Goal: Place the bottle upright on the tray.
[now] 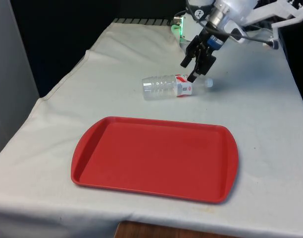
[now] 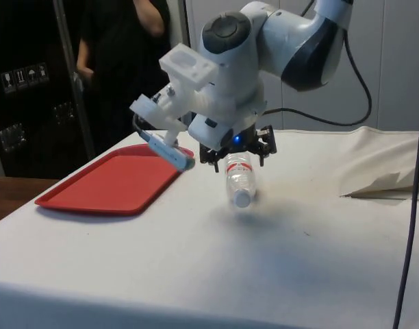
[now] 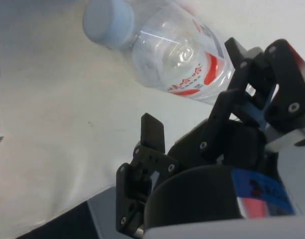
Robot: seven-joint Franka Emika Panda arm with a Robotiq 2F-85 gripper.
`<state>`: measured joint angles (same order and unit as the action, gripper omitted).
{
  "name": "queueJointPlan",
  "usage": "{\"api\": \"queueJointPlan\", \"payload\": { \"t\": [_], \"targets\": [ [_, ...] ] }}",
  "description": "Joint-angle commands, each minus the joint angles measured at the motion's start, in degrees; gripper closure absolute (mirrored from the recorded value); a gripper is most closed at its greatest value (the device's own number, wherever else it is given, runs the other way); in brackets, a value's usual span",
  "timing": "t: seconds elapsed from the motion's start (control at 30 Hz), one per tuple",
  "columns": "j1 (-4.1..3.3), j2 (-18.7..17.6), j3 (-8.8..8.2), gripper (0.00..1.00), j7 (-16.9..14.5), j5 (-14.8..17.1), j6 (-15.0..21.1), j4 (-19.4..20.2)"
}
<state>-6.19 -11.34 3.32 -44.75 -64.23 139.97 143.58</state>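
The bottle [image 1: 174, 86] [image 2: 239, 175] [image 3: 173, 55] is clear plastic, empty-looking, with a pale cap and a red-and-white label near its neck; it lies on its side directly beneath the pincer [image 1: 193, 69] [image 2: 235, 152], the fingers spread to either side of its labelled part. The tray [image 1: 156, 158] [image 2: 113, 184] is red, shallow, rounded at the corners, lying flat well apart from the pincer

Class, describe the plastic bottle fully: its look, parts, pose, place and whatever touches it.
The bottle is clear ribbed plastic with a pale cap and a red-and-white label. It looks empty and lies on its side on the white cloth, beyond the red tray, cap towards the front view's right. The open gripper straddles its neck end; contact cannot be told.
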Motion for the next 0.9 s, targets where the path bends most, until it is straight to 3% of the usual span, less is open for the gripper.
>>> {"api": "queueJointPlan", "payload": {
  "t": [0.0,0.1,0.13,0.17,0.4,0.43,0.47,0.6,0.63,0.67,0.83,0.87],
  "targets": [
    [-0.34,-0.2,-0.06,0.00,1.3,-1.3,-0.6,-0.4],
    [-0.40,-0.8,-0.06,0.00,2.3,-2.5,-1.2,-0.6],
    [-0.06,-0.6,0.06,0.00,1.2,-1.3,-0.7,-0.3],
    [-0.46,-1.0,0.00,0.00,2.8,-2.8,-1.4,-0.7],
    [-0.52,-2.2,0.29,0.00,6.2,-5.9,-3.2,-1.1],
    [-0.17,-2.1,0.40,0.00,5.0,-4.8,-2.7,-0.8],
    [-0.52,-2.3,0.34,0.00,6.6,-6.2,-3.4,-1.2],
    [-0.57,-3.0,0.69,0.00,9.1,-8.3,-4.7,-1.3],
    [-0.23,-2.9,0.74,0.00,8.1,-7.3,-4.2,-1.1],
    [-0.57,-3.1,0.69,0.00,9.6,-8.7,-4.9,-1.4],
    [-0.74,-3.8,1.03,0.00,12.5,-10.9,-6.5,-1.4],
    [-0.34,-3.7,1.15,0.00,11.6,-10.1,-6.1,-1.1]
  ]
}}
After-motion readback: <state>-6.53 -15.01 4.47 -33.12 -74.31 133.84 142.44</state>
